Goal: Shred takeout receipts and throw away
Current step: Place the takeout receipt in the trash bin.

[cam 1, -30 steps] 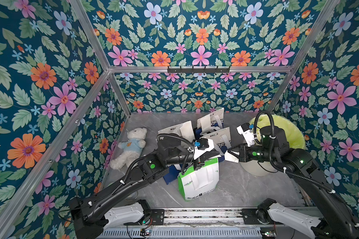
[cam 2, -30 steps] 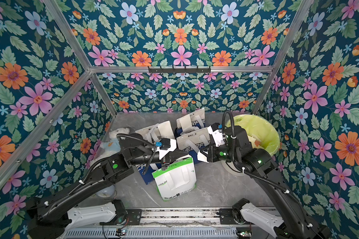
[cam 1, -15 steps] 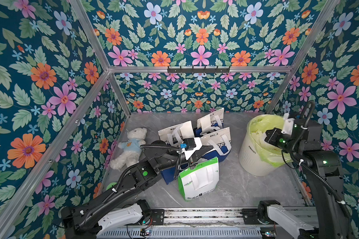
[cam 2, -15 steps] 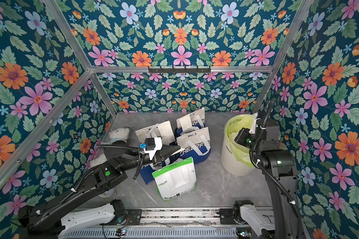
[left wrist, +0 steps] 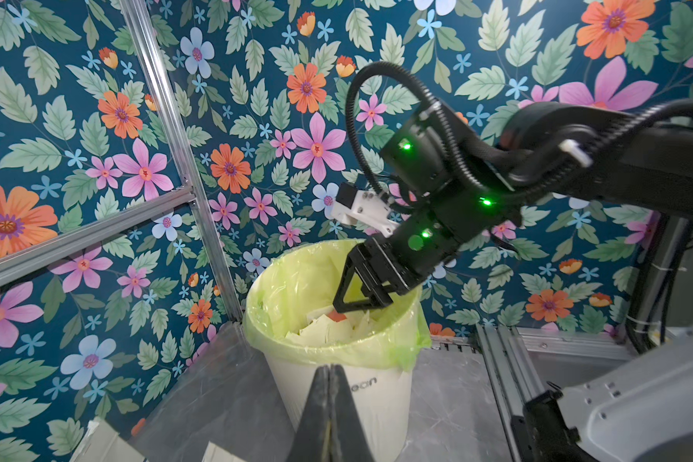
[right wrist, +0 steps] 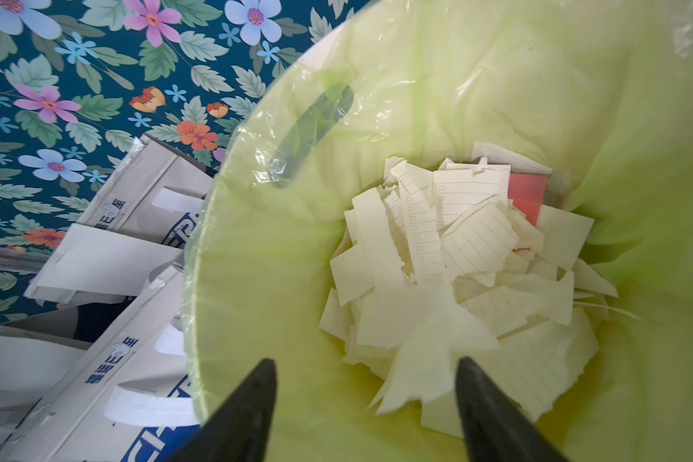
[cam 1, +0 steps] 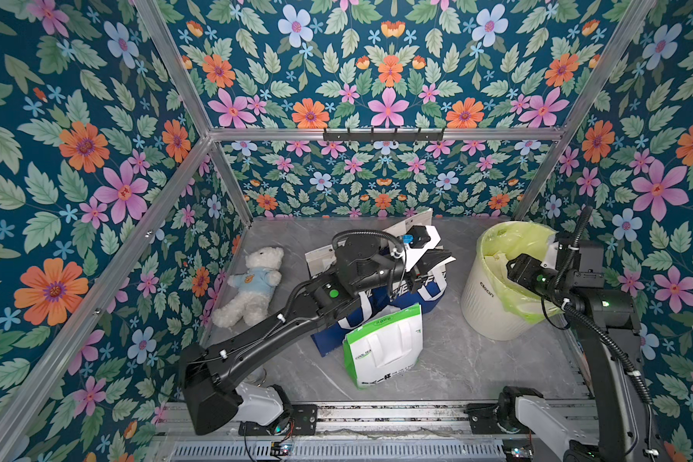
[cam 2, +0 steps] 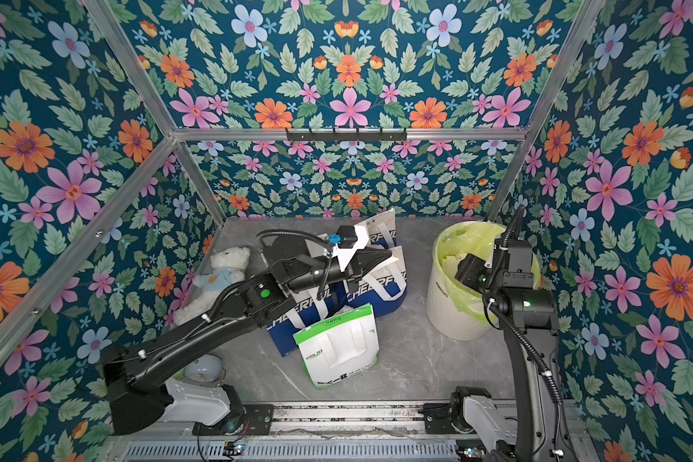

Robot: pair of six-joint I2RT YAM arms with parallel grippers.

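Torn pale pieces of the takeout receipts (right wrist: 457, 248) lie heaped inside the white bin (cam 1: 481, 292) with its yellow-green liner (right wrist: 297, 240). My right gripper (right wrist: 365, 362) hangs open just over the bin's mouth. A loose torn piece (right wrist: 429, 352) sits between and below its fingers, touching neither. From the left wrist view, the right gripper (left wrist: 361, 306) dips into the bin (left wrist: 377, 400). My left gripper (cam 1: 445, 258) is shut above the blue-and-white bags (cam 1: 417, 288). Only a thin pale line shows between its jaws, and I cannot tell if that is paper.
A green-and-white bag (cam 1: 385, 348) stands in front of the blue ones. A plain white sheet (right wrist: 97, 260) sticks up among the bags. A white teddy bear (cam 1: 253, 284) lies at the left wall. A small bowl (cam 2: 203, 368) sits by the left arm's base.
My right arm swung from the bags to the bin and its gripper opened, letting go of a torn piece. My left arm, still shut, rose and shifted towards the back.
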